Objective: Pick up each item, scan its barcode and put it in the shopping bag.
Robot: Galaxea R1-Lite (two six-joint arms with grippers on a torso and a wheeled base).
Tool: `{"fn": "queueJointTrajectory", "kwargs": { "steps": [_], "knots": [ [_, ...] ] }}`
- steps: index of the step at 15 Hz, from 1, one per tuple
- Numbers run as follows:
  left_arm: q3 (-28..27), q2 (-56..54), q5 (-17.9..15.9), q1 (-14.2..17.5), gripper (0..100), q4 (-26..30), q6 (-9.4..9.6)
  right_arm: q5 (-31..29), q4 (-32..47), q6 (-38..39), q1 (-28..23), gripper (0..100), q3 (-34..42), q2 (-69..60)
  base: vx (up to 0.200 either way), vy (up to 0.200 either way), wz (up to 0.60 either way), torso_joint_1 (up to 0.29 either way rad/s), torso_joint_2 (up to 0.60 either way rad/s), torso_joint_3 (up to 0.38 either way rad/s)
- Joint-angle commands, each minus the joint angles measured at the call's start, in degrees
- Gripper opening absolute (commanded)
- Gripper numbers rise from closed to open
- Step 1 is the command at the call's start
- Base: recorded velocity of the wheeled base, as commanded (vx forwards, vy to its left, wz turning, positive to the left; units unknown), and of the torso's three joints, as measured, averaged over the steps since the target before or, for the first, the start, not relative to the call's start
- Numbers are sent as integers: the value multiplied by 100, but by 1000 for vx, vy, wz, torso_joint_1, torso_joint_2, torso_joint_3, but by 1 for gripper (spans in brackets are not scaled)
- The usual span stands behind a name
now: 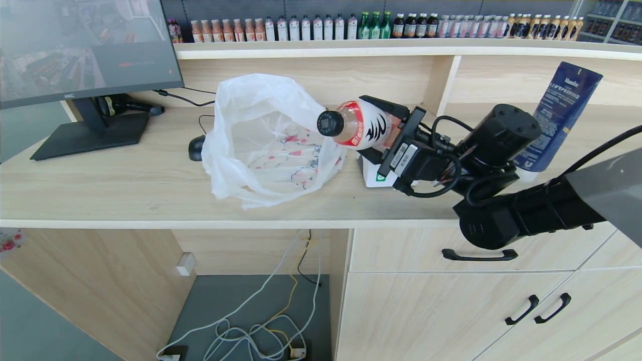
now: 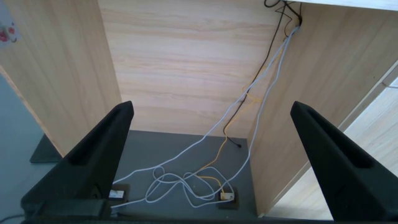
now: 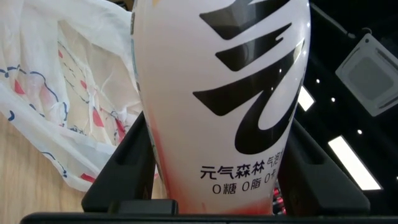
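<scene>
Right gripper (image 1: 371, 131) clamped on bottle (image 1: 351, 125) mid-body, bag (image 1: 261, 145) just ahead of it; smooth stiff plastic, likely slippery, so labelled waist suits; left gripper (image 2: 211, 109) spread, empty.

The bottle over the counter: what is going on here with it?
The right gripper is shut on a bottle, held on its side with its cap toward the open shopping bag on the counter. It is not inside yet. The left gripper is open, facing the cables under the counter.
</scene>
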State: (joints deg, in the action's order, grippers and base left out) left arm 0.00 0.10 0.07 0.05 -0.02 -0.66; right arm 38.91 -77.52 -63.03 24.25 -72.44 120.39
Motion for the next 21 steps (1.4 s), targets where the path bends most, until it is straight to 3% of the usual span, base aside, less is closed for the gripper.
{"fn": "queueJointTrajectory", "kwargs": {
  "steps": [1, 13, 21],
  "knots": [
    [0, -1, 1, 4, 100, -6, 4, 2, 26, 1, 1, 0, 1, -16, 0, 0, 0, 0, 0, 0],
    [0, -1, 1, 4, 100, -6, -4, -42, 360, 18, 335, 0, 72, -684, 0, 0, 0, 0, 0, 0],
    [0, -1, 1, 4, 100, -6, -4, -270, 483, 379, 608, 0, 1012, -1985, 0, 0, 0, 0, 0, 0]
  ]
}}
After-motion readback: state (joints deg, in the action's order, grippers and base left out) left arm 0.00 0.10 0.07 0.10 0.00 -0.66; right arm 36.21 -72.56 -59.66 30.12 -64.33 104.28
